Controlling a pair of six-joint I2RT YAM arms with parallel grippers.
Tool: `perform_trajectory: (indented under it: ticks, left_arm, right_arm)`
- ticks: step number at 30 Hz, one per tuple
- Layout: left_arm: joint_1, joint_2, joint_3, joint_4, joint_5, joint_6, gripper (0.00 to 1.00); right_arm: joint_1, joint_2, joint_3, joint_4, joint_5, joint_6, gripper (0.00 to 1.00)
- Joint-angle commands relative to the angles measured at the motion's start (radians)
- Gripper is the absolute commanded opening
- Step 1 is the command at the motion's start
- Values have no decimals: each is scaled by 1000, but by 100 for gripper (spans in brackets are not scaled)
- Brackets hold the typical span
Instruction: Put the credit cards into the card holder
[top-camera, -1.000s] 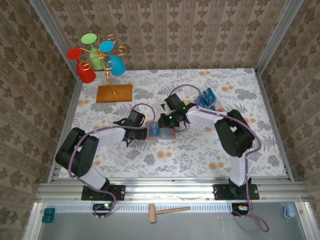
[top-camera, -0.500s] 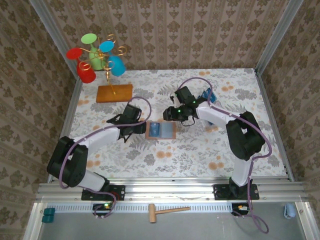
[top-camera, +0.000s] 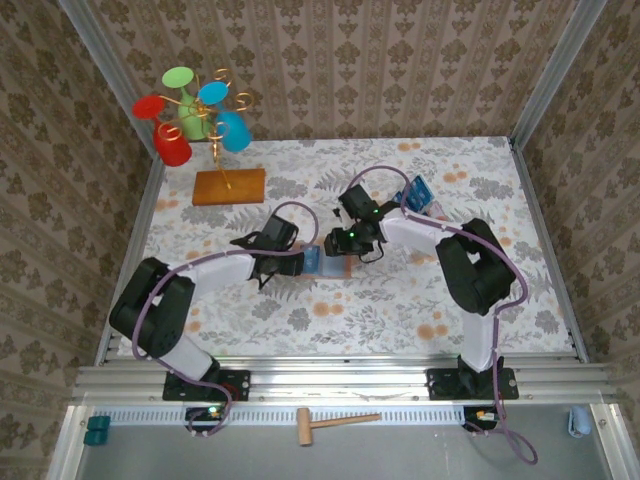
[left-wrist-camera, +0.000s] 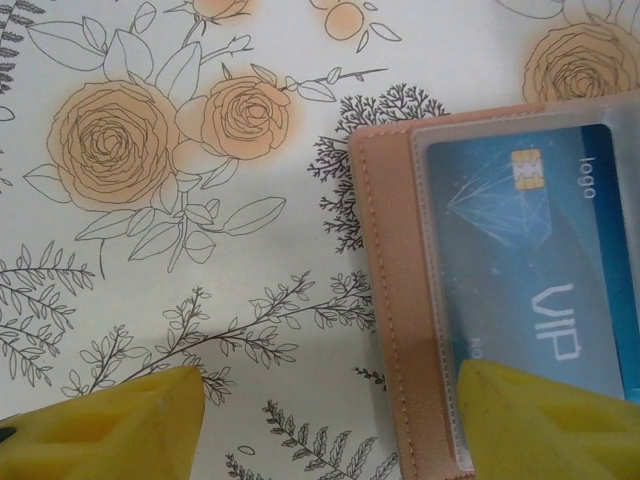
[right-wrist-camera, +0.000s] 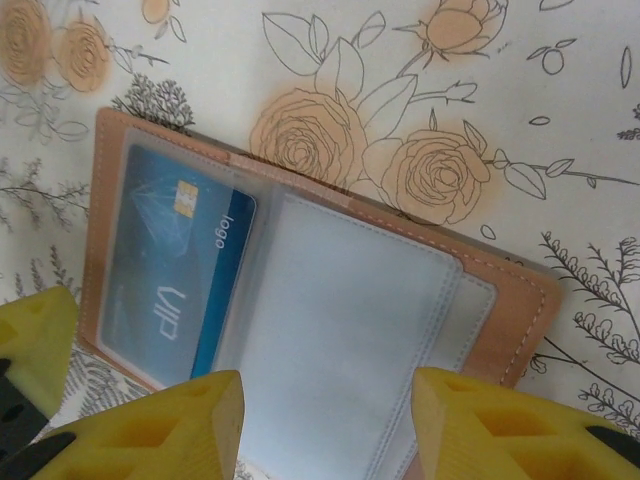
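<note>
The tan card holder (right-wrist-camera: 505, 300) lies open like a book on the floral table, also seen from above (top-camera: 332, 268). One blue credit card (right-wrist-camera: 175, 280) marked VIP sits in its left clear sleeve (left-wrist-camera: 530, 270). The sleeves beside it are bare. My right gripper (right-wrist-camera: 325, 430) hovers open over the holder's middle, holding nothing (top-camera: 343, 247). My left gripper (left-wrist-camera: 330, 430) is open at the holder's left edge, one yellow fingertip (left-wrist-camera: 550, 420) over the sleeve's corner and the other on the bare cloth (top-camera: 288, 262). More blue credit cards (top-camera: 414, 188) stand in a clear tray at the right.
A clear plastic tray (top-camera: 428, 203) sits behind my right arm. A wooden slab (top-camera: 228, 187) with a gold stem and coloured cups (top-camera: 190, 115) stands at the back left. Metal rails edge the table.
A second ago a blue card stood at the holder's left; it now lies flat in the sleeve. Both grippers drew apart, then came back over the holder.
</note>
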Motion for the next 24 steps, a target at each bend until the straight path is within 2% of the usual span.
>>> perform_trajectory:
  ticks: [1, 24]
  left_arm:
    - [-11, 25, -10, 14, -41, -4, 69]
    - [-23, 72, -38, 55, -46, -18, 69]
  right_arm:
    - [8, 19, 44, -41, 27, -28, 48]
    - [14, 65, 90, -65, 41, -42, 47]
